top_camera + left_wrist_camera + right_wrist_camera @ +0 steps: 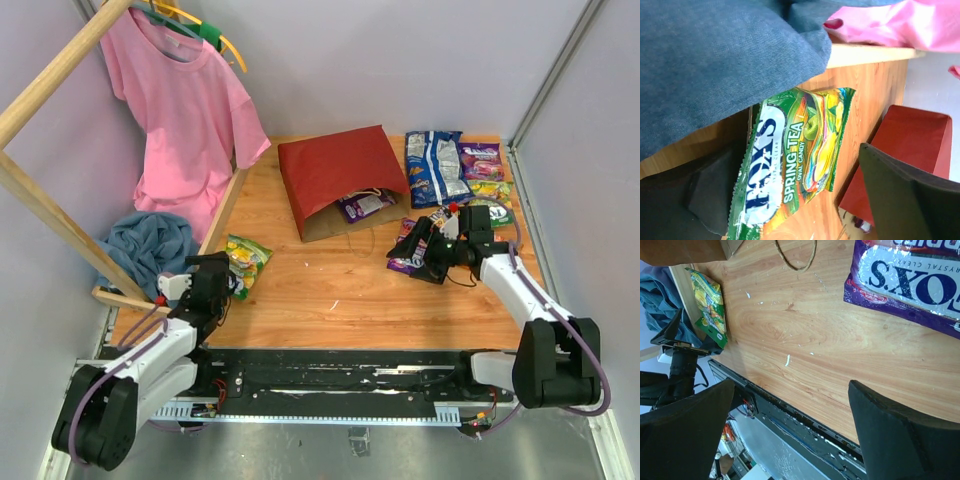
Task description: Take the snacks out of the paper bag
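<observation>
Left gripper (805, 197) spread wide, jaws either side of the green candy packet (790, 165) lying flat on the table (330, 290), blue cloth (715, 60) crowding it. Right gripper (790, 425) open too, purple packet (910, 280) just ahead. Red paper bag (340, 175) lies farther back.

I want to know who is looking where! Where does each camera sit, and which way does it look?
Top camera: high behind the arms, looking down on the table; the left arm and right arm both show.
Left wrist camera: low on the left arm, looking over the green candy bag toward the paper bag; its open jaws show.
Right wrist camera: on the right arm, looking down at the purple packet; its open jaws show.
Shared: both wrist views show the green candy bag.
</observation>
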